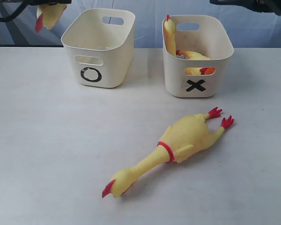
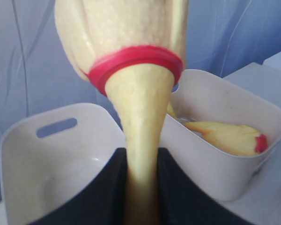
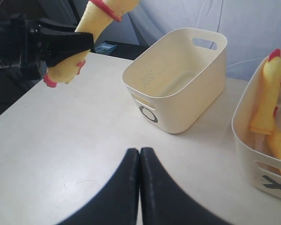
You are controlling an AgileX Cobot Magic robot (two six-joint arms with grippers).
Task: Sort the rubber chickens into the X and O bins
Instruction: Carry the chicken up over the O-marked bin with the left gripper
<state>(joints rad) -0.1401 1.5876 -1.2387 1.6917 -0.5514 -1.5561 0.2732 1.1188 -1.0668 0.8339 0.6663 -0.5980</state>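
Observation:
One rubber chicken (image 1: 178, 143) lies on its side on the table in front of the X bin (image 1: 178, 79), head toward the near edge. The X bin holds two chickens, one leaning upright (image 1: 168, 33), one lying (image 1: 194, 55). The O bin (image 1: 107, 65) shows nothing inside. My left gripper (image 2: 143, 187) is shut on the neck of another chicken (image 2: 140, 108), held high to the left of the O bin; its head (image 1: 49, 16) hangs at the exterior view's top left. My right gripper (image 3: 139, 152) is shut and holds nothing, above bare table.
The two bins stand side by side at the back of the white table (image 1: 47, 140), with a blue backdrop behind them. A dark part of the right arm (image 1: 253, 4) shows at the top right edge.

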